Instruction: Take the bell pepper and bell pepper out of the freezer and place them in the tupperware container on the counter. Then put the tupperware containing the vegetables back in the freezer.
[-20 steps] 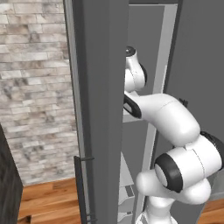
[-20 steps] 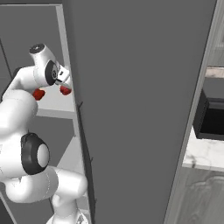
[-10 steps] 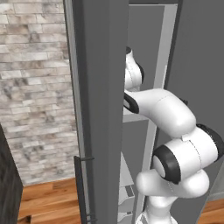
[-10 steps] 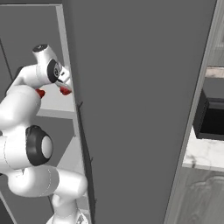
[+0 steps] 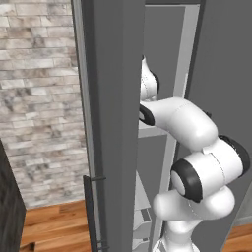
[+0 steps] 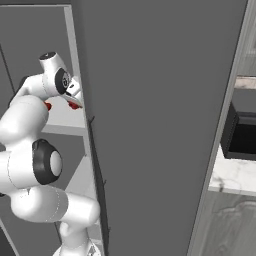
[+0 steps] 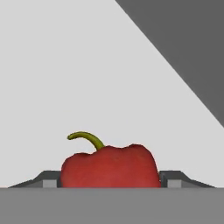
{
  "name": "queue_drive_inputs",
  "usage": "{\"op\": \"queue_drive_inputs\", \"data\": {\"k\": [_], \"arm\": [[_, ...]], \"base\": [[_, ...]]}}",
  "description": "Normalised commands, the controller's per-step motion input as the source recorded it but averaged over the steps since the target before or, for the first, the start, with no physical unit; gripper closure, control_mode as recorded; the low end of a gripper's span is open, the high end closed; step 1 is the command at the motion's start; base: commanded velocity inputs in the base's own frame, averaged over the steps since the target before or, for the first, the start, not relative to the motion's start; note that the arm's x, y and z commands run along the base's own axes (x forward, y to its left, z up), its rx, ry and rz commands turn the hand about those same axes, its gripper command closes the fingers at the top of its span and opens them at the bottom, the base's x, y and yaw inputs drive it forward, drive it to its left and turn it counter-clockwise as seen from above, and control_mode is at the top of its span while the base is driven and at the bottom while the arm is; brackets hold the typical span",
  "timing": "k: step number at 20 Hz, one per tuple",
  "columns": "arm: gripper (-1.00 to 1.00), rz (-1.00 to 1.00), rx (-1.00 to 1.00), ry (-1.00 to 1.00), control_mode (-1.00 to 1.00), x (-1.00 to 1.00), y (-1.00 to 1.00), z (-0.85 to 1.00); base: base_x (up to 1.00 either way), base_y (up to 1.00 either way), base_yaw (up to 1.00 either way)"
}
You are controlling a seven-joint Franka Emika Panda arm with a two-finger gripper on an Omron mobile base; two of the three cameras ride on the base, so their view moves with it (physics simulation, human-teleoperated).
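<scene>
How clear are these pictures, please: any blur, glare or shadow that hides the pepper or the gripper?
Hand view: sharp and evenly lit, no glare; the pepper sits between the fingertips, its lower part hidden by the grey gripper body at the frame's bottom. Right base view: crisp but flat-shaded; the freezer door blocks much, and the gripper is small, its jaws hard to read. Left base view: no blur; the door edge hides the hand.

A pale brick wall [image 5: 39,103] rises at the left in the left base view, above a wooden plank floor [image 5: 54,229]. In the right base view, a black microwave [image 6: 243,131] sits at the far right, with grey wood-grain cabinet doors [image 6: 230,227] below it.
</scene>
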Motion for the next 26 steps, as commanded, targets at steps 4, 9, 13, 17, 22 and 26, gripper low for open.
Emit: {"op": "queue_drive_inputs", "data": {"k": [4, 9, 13, 17, 22, 26], "arm": [[1.0, 0.0, 0.0, 0.04, -1.0, 0.06, 0.0, -0.19], [1.0, 0.0, 0.0, 0.0, -1.0, 0.0, 0.0, -0.08], [1.0, 0.04, 0.01, -0.03, -1.0, -0.4, 0.0, 0.0], [1.0, 0.09, 0.04, -0.07, -1.0, -0.59, -0.09, 0.12], [1.0, 0.2, 0.09, -0.09, -1.0, -0.65, -0.22, 0.35], [1.0, 0.32, 0.12, -0.03, -1.0, -0.77, -0.22, 0.43]], "base": [[0.0, 0.0, 0.0], [0.0, 0.0, 0.0], [0.0, 0.0, 0.0], [0.0, 0.0, 0.0], [0.0, 0.0, 0.0], [0.0, 0.0, 0.0]]}}
